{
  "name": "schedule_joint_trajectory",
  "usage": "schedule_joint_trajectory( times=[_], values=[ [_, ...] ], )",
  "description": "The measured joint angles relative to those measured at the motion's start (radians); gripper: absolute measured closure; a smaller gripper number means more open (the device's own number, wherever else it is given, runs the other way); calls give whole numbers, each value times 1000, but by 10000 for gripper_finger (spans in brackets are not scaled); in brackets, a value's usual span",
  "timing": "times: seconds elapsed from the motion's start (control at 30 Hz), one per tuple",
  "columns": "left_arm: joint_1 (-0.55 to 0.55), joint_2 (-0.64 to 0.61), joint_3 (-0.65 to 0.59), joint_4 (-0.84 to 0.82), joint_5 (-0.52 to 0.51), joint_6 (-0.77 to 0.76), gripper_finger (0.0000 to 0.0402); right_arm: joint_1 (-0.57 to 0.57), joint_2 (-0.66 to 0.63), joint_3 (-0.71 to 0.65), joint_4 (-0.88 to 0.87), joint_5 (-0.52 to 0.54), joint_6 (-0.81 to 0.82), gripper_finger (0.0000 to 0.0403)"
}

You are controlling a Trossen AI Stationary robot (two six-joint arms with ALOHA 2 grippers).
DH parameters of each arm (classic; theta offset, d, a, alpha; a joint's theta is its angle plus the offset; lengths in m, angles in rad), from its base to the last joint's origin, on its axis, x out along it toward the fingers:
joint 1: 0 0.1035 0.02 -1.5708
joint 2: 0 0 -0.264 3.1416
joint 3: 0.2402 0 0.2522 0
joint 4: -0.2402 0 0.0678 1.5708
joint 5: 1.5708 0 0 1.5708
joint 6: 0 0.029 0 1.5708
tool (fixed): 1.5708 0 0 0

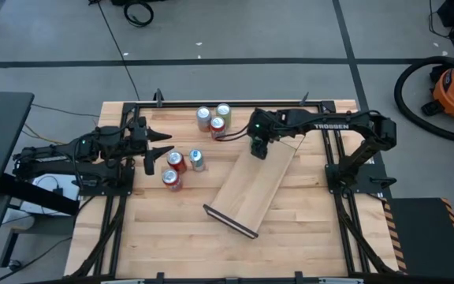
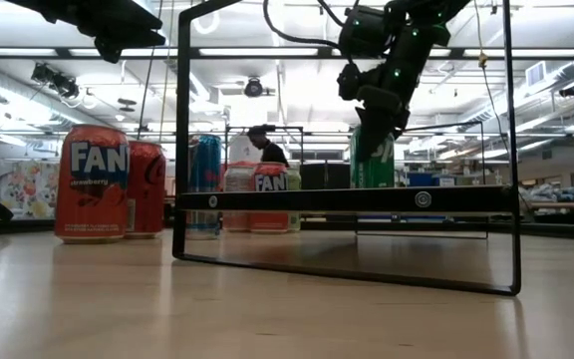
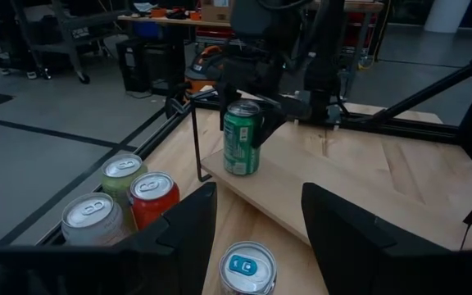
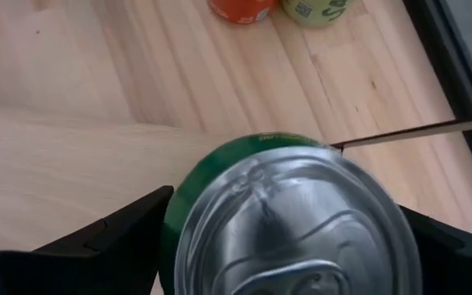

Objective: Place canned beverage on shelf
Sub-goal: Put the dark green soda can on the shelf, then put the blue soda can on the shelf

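Jaws of the right gripper (image 1: 258,150) stand wide around the green can (image 3: 242,138), upright at the shelf's (image 1: 254,185) far end; it looks smooth and slippery, so hold its sides.

From overhead we look straight down on the whole counter (image 1: 172,237) and both arms. Our low camera sits at counter height, close in front of the shelf (image 2: 347,199), facing level into the room beyond. The left wrist camera looks from farther off across the counter at the green can (image 3: 242,138) standing on the shelf. The right wrist camera looks steeply down, very near that same can's lid. All four views share the shelf's end.
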Motion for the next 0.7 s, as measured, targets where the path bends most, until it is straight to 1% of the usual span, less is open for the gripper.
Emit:
schedule_joint_trajectory(
  times=[0.3, 0.5, 0.6, 0.7],
  values=[
    [0, 0, 0, 0, 0, 0, 210, 57, -1, 115, -105, 94, 8, 49],
    [0, 0, 0, 0, 0, 0, 210, 96, -2, 213, -175, 199, 9, 50],
    [0, 0, 0, 0, 0, 0, 210, 120, -2, 252, -165, 231, 8, 51],
    [0, 0, 0, 0, 0, 0, 210, 152, -2, 267, -98, 234, -4, 51]
  ],
)
